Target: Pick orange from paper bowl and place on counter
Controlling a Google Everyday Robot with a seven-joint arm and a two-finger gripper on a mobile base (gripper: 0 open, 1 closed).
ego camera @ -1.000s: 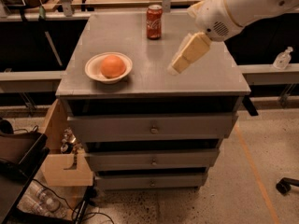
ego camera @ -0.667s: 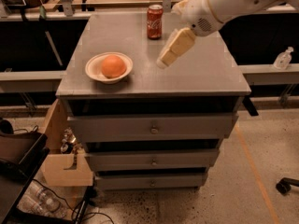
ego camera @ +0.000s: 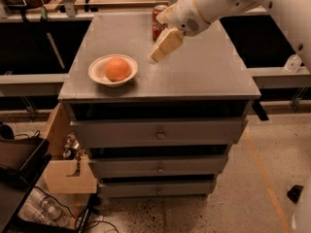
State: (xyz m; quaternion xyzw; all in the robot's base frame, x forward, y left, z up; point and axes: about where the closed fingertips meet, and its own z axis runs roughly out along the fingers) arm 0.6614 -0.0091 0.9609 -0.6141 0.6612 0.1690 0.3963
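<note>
1. I see no long axis on the round orange (ego camera: 118, 68); it sits in the paper bowl (ego camera: 95, 73), front-left on the counter (ego camera: 204, 74).
2. A red soda can (ego camera: 155, 28) stands behind my gripper (ego camera: 156, 56), which hangs tilted just right of the bowl, not touching it. Its jaws are apart.

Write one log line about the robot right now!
orange: in paper bowl, not yet picked | gripper: over counter, beside paper bowl, apart from orange | red soda can: behind gripper
</note>
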